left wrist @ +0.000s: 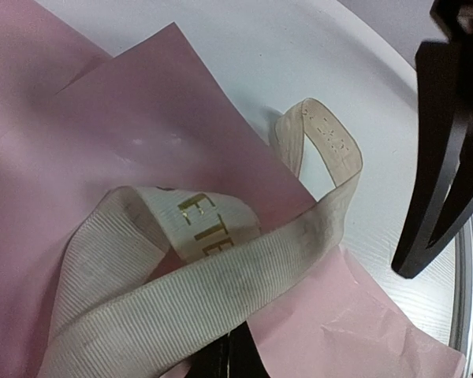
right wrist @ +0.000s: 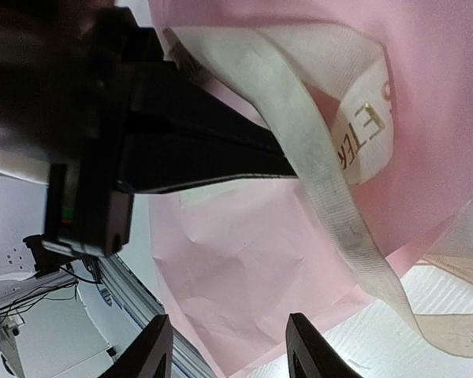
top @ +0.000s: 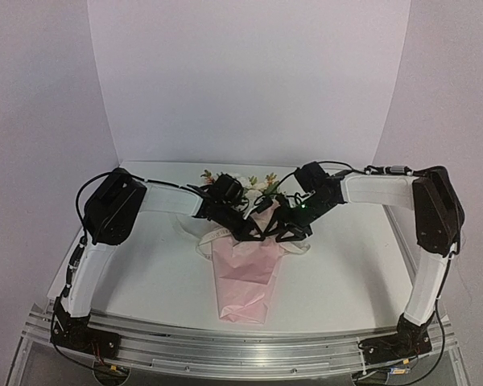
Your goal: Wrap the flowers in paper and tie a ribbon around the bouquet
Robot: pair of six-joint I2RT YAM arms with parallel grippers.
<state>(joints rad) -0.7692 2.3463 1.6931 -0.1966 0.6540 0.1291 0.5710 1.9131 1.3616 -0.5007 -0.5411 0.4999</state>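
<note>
The bouquet lies in mid-table, its flowers point(top: 225, 180) pointing away from me and its pink paper point(top: 245, 277) cone tapering toward the near edge. The cream ribbon point(top: 209, 239) crosses the cone's upper part, with loops spilling off both sides. My left gripper point(left wrist: 230, 356) is shut on the ribbon point(left wrist: 221, 291), which curls in a lettered loop over the paper point(left wrist: 142, 134). My right gripper point(right wrist: 229, 348) hovers open just above the paper point(right wrist: 244, 260) with nothing between its fingers. It sits close beside the left gripper point(right wrist: 284, 167) and the slack ribbon point(right wrist: 331, 189).
The white table point(top: 145, 273) is boxed in by white backdrop walls at the back and sides. An aluminium rail point(top: 241, 342) runs along the near edge below the cone's tip. One finger point(left wrist: 437, 173) of the right gripper stands at the right of the left wrist view.
</note>
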